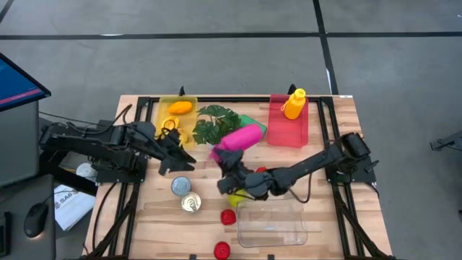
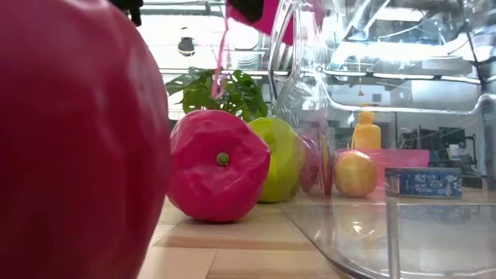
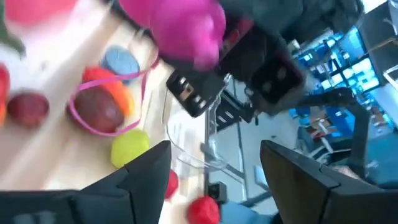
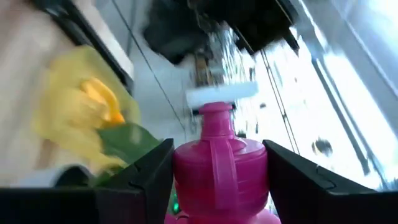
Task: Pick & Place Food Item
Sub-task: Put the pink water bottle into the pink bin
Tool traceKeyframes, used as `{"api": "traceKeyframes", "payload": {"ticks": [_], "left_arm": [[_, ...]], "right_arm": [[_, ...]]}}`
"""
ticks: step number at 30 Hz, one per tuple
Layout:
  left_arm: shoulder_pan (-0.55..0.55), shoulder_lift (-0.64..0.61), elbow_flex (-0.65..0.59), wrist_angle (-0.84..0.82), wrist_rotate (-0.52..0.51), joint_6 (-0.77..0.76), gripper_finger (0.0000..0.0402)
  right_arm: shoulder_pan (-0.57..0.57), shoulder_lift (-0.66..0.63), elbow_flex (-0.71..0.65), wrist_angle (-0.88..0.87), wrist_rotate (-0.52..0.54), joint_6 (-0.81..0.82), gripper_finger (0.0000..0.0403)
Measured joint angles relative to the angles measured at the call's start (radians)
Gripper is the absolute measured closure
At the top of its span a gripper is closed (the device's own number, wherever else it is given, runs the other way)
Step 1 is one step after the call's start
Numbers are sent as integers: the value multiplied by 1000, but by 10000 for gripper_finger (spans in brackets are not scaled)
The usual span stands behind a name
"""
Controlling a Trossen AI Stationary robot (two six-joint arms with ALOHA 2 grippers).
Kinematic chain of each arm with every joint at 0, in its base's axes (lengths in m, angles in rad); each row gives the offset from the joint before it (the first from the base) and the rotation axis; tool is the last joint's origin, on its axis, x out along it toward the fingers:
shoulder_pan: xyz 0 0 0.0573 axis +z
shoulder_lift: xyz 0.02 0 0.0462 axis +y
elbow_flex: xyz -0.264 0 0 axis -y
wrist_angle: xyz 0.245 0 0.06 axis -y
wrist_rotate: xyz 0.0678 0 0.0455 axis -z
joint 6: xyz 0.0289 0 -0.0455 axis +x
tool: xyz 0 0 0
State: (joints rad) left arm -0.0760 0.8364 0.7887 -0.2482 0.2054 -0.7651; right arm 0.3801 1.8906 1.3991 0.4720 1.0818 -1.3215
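A magenta bottle [image 1: 240, 136] with a handle and a magenta cap hangs above the table's middle, in front of the green leaves [image 1: 215, 123]. My right gripper [image 1: 225, 163] is shut on it; in the right wrist view the bottle [image 4: 221, 165] fills the gap between the fingers. My left gripper [image 1: 178, 160] stands open to the left of the bottle with nothing between its fingers [image 3: 149, 177]. A red apple [image 2: 70, 139], a pink-red fruit [image 2: 218, 167], a green apple [image 2: 280, 159] and a yellow fruit [image 2: 355, 173] rest on the table. My right gripper pinches the bottle's round body [image 4: 186, 171] between its two fingers, one on each side, below the neck and handle. The fingers come about level from the table's right side. The bottle is lifted clear of the table, and its underside [image 2: 260, 14] shows at the low view's top.
A clear tub [image 1: 271, 222] stands at the near edge beside the right arm. Two tins [image 1: 181, 186] [image 1: 191, 204] sit near the left gripper. A yellow bin [image 1: 178, 115] and a red bin [image 1: 289, 123] holding a yellow bottle [image 1: 294, 102] stand at the far edge.
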Motion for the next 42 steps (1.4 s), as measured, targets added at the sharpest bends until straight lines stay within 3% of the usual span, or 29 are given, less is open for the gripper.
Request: {"api": "traceKeyframes", "payload": {"ticks": [10,20,26,31,38,42], "left_arm": [[29,9,0,191,-22,313,175],[29,59,-1,216,-22,434,175],[29,105,-1,221,-22,453,175],[29,129,-1,240,-22,474,175],[29,137,-1,241,-22,502,175],[29,139,0,232,-22,501,175]], "right_arm": [[32,-195,0,-62,159,185,191],[147,-340,0,-104,333,233,191],[241,-410,0,-228,412,373,191],[283,-455,0,-535,416,716,191],[274,-478,0,-1300,416,1535,191],[272,-479,-19,-1586,478,1911,191]]}}
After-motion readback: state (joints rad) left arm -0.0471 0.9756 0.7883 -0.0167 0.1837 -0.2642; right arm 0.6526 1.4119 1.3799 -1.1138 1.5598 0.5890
